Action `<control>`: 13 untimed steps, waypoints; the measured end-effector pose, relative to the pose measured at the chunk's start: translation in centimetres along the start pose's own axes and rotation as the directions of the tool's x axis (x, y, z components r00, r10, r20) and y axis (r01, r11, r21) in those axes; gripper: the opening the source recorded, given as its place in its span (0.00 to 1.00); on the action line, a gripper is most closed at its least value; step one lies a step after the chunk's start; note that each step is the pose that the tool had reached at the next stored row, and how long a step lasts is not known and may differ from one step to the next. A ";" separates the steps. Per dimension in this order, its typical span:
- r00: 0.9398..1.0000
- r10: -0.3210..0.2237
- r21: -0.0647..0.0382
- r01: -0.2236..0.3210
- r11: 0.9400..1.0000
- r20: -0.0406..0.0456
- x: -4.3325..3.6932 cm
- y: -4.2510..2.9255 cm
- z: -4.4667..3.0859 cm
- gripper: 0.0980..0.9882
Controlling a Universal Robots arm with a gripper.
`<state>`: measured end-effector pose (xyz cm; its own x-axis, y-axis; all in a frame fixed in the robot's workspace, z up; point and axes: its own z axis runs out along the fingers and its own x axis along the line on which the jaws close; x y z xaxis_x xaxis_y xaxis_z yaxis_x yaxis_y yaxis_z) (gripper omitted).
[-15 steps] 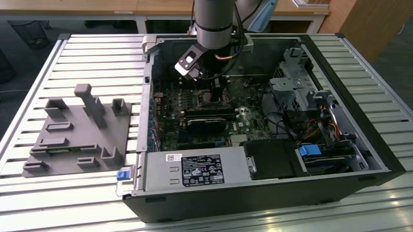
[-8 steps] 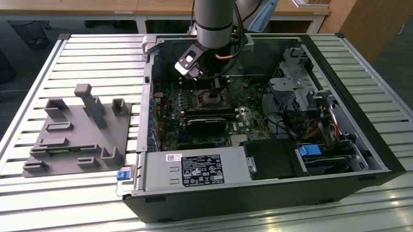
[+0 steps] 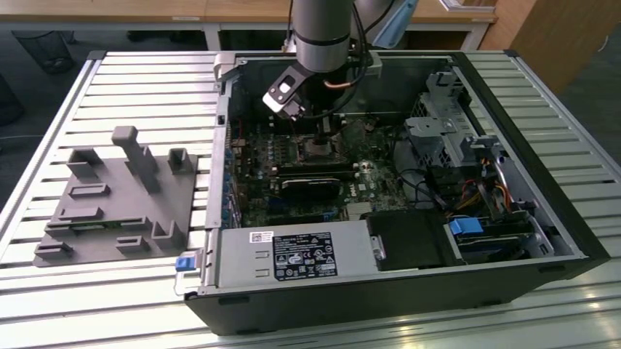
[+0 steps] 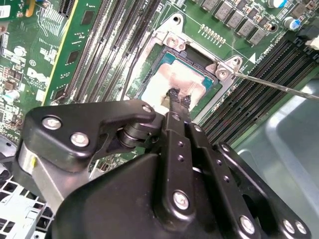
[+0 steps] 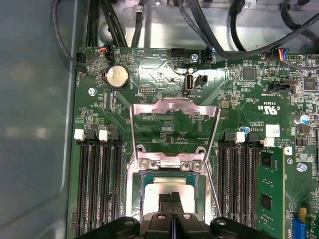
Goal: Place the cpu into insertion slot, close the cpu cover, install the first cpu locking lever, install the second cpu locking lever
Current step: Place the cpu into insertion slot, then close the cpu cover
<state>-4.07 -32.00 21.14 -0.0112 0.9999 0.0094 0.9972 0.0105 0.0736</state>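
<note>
Gripper (image 4: 178, 97) fingers are pinched together with no gap; I see their tips resting on the cpu (image 4: 189, 74), which lies in the insertion slot (image 4: 202, 59). One cpu cover (image 5: 174, 107) stands swung open beyond the socket, hinged at its far edge. Two banks of memory slots (image 5: 97, 184) flank the socket closely, one holding a single green memory module (image 5: 271, 191). Two thin locking levers jut out beside the socket. At the exterior view's left, a grey fixture (image 3: 116, 196) sits well apart from the computer case (image 3: 543, 182) on the slatted table (image 3: 145, 80)
</note>
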 end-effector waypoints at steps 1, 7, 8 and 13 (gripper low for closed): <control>1.000 0.000 0.000 0.000 1.000 0.000 0.00 0.01 -0.04 0.01; 1.000 0.000 0.000 0.000 1.000 0.000 0.01 0.03 -0.29 0.01; 1.000 0.000 0.000 0.000 1.000 0.000 0.01 0.03 -0.31 0.01; 1.000 0.000 0.001 0.000 1.000 0.000 0.01 0.04 -0.40 0.01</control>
<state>-4.06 -31.99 21.54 -0.0112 0.9999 0.0096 0.9973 0.0105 0.0729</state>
